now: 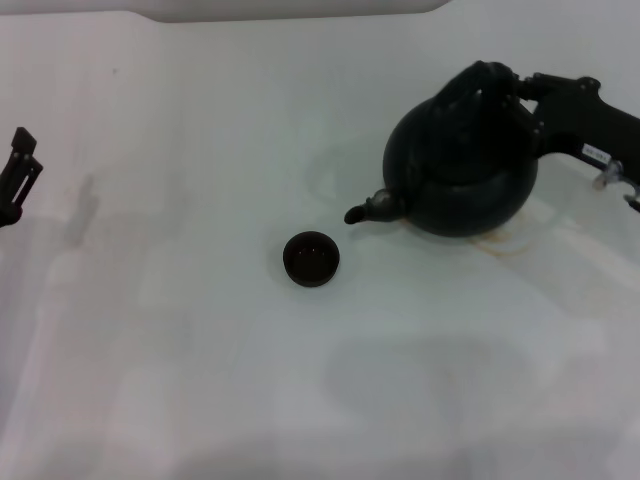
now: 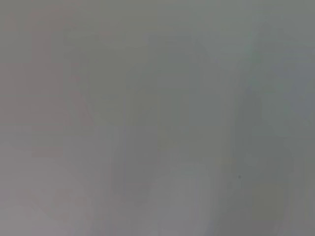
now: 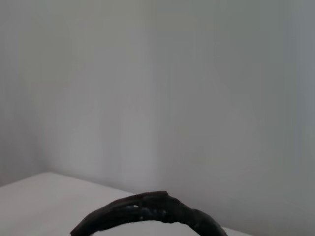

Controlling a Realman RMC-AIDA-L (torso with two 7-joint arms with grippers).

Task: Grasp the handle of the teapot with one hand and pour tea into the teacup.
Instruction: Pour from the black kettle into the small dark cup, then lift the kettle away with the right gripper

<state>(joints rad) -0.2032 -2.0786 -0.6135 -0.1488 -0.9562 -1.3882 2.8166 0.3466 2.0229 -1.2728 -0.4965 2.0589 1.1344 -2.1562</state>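
The round matte black teapot [image 1: 462,175] is at the right of the white table, its short spout [image 1: 366,209] pointing left toward the teacup. The small dark teacup [image 1: 311,258] stands upright just left of and in front of the spout, apart from it. My right gripper [image 1: 522,92], a black hand, reaches in from the right and is closed around the arched black handle [image 1: 478,82] at the top of the pot. The handle's arch also shows in the right wrist view [image 3: 150,212]. My left gripper [image 1: 17,172] is parked at the far left edge.
The white table [image 1: 200,350] spreads around the cup. A faint ring-shaped stain [image 1: 505,243] lies on it just in front of the pot. The left wrist view shows only a blank grey surface.
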